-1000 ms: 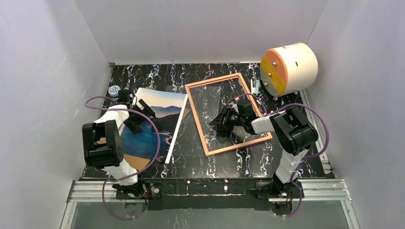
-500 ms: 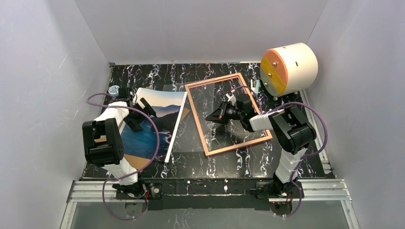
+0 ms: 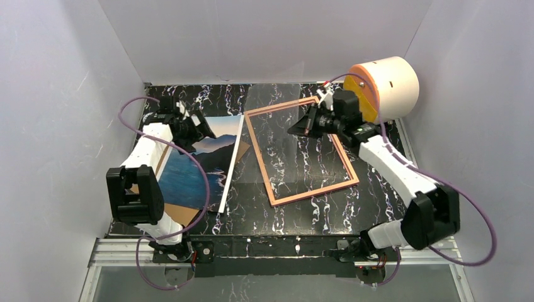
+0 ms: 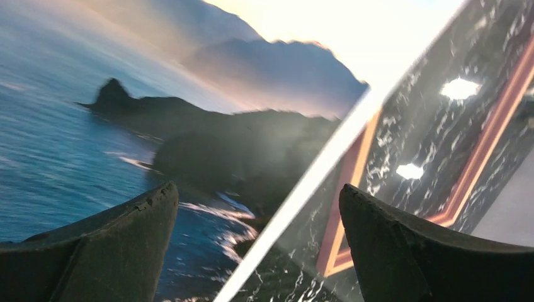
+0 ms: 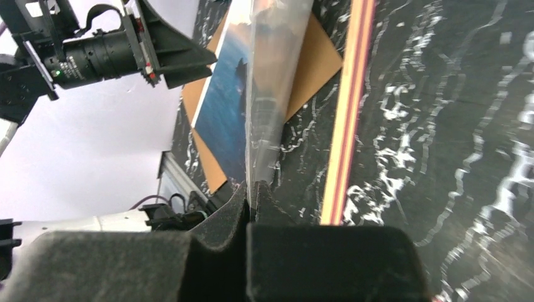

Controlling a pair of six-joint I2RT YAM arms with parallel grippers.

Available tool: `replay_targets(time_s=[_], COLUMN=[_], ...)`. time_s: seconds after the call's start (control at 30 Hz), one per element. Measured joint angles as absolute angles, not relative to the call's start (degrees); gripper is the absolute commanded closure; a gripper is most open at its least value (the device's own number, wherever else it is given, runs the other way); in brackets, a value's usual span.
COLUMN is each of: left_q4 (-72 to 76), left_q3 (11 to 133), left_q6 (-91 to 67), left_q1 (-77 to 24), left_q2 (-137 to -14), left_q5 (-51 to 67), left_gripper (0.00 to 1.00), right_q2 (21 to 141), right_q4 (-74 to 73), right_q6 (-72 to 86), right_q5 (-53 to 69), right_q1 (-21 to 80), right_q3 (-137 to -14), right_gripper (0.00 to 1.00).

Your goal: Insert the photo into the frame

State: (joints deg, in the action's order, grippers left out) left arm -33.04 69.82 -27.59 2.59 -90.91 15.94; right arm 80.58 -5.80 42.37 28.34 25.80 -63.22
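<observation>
The photo (image 3: 189, 176), a blue sea with dark cliffs, lies face up at the left on a brown backing board (image 3: 179, 215). My left gripper (image 3: 200, 128) hovers open over its far right part; in the left wrist view the wide-apart jaws (image 4: 258, 192) straddle the photo (image 4: 94, 126) and its white edge. The pink frame (image 3: 258, 157) lies flat in the middle of the table. My right gripper (image 3: 301, 126) is shut on the edge of a clear sheet (image 3: 277, 107), held tilted above the frame. The right wrist view shows that sheet (image 5: 271, 75) pinched between the fingertips (image 5: 252, 185), beside the frame (image 5: 346, 126).
A white cylinder with an orange face (image 3: 384, 88) stands at the back right, close behind the right wrist. Grey walls close in the black marbled table (image 3: 302, 217) on three sides. The board sticks out past the photo's near edge.
The right gripper has shut on the clear sheet and moved back and right toward the cylinder, lifting the sheet off the frame. The left gripper has shifted toward the photo's far edge.
</observation>
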Motion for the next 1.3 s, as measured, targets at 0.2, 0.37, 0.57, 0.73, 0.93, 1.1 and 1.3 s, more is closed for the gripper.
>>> replay_targets(time_s=[0.2, 0.37, 0.57, 0.73, 0.93, 1.1, 1.3], left_q4=[-32.8, -29.3, -24.2, -21.6, -22.9, -23.2, -26.7], left_q3=[69.7, 67.0, 65.5, 65.7, 67.8, 70.9, 75.1], left_q6=[-27.8, -30.7, -36.1, -38.9, -39.7, -37.6, -32.8], left_q1=[-5.3, -10.8, -21.2, -30.9, -35.0, -35.1, -35.1], left_q2=[-88.0, -84.5, -86.4, -94.4, -104.5, -106.1, -110.2], left_q5=[17.3, 17.9, 12.9, 7.1, 0.9, 0.2, -0.9], left_gripper=[0.03, 0.07, 0.17, 0.22, 0.26, 0.37, 0.57], right_q2=[72.3, 65.3, 58.2, 56.2, 55.9, 56.1, 58.4], right_q4=[-25.0, -35.9, -42.0, -43.2, -44.7, -48.9, -51.5], right_q6=[35.6, 33.8, 33.3, 31.5, 29.5, 28.4, 27.1], right_q5=[20.8, 15.0, 9.8, 7.5, 5.3, 4.5, 4.9], right_q1=[22.2, 21.6, 21.6, 21.6, 21.6, 21.6, 21.6], right_q3=[-69.7, -73.7, -79.3, -84.6, -85.8, -85.9, -86.8], right_gripper=[0.99, 0.99, 0.99, 0.99, 0.99, 0.99, 0.99])
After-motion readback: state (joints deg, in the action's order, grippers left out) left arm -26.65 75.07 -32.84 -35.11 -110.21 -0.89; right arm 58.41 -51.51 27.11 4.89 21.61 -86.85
